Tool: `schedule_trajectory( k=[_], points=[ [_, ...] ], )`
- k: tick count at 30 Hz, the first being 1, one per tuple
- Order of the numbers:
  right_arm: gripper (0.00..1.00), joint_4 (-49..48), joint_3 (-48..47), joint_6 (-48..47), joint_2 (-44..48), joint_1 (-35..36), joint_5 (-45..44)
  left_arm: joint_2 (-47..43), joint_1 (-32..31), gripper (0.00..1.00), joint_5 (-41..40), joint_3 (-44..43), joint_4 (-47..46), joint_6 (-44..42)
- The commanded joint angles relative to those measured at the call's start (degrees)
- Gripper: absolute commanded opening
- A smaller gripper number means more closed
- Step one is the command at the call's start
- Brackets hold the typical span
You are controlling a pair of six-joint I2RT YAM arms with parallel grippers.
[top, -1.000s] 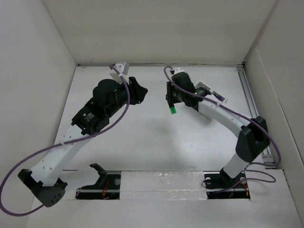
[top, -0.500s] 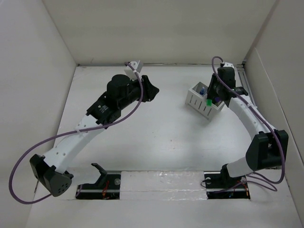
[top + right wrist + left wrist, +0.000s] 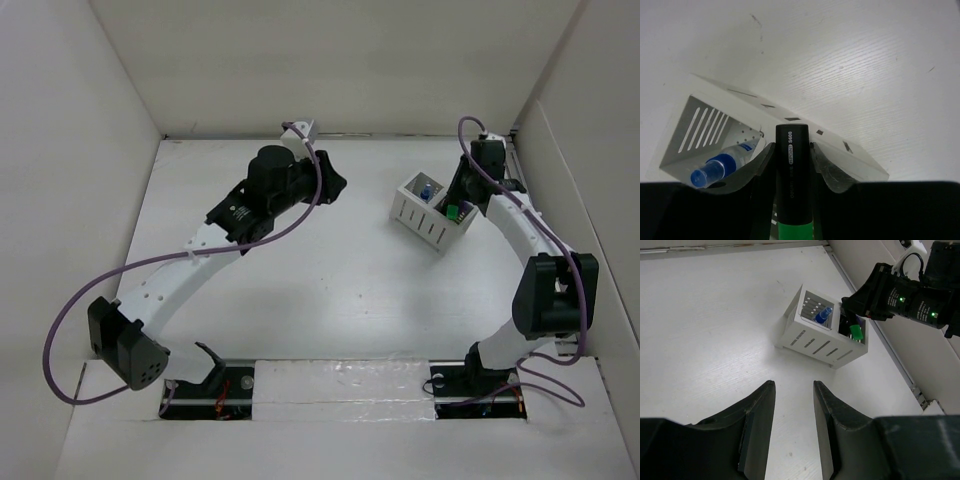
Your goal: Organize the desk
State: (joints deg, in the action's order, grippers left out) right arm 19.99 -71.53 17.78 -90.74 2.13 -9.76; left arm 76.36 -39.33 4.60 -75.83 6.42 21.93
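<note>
The left arm (image 3: 190, 262) stretches from the near-left corner toward the middle of the far edge, and the left gripper (image 3: 794, 390) has its fingers slightly parted. The right arm (image 3: 522, 228) arches along the right edge, with the right gripper (image 3: 792, 150) clamped on a black-and-green highlighter (image 3: 792, 172).

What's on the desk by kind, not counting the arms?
White two-compartment box: 1
Blue-capped bottle, in one compartment: 1
Green-capped highlighter, clamped in the right gripper over the box: 1
Dark purple item, in the other compartment: 1
Total: 4
</note>
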Motion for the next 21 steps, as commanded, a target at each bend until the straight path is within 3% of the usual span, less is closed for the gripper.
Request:
schedule_trajectory(
  k=[1,12,21],
  points=[
    [0.00,-4.52,-2.04,0.24,0.74,-1.52,-1.74,0.90,-0.22,0.32,1.37,-3.36,-4.04,-1.02],
    [0.00,-8.21,-1.95,1.82,-0.23,-2.22,-9.31,3.01,-0.22,0.32,1.73,-5.29,-3.16,-2.95],
    [0.05,-10.94,5.08,4.72,3.38,3.85,-18.19,-0.15,-0.22,0.32,-0.65,-3.88,-0.53,-3.57]
  ],
)
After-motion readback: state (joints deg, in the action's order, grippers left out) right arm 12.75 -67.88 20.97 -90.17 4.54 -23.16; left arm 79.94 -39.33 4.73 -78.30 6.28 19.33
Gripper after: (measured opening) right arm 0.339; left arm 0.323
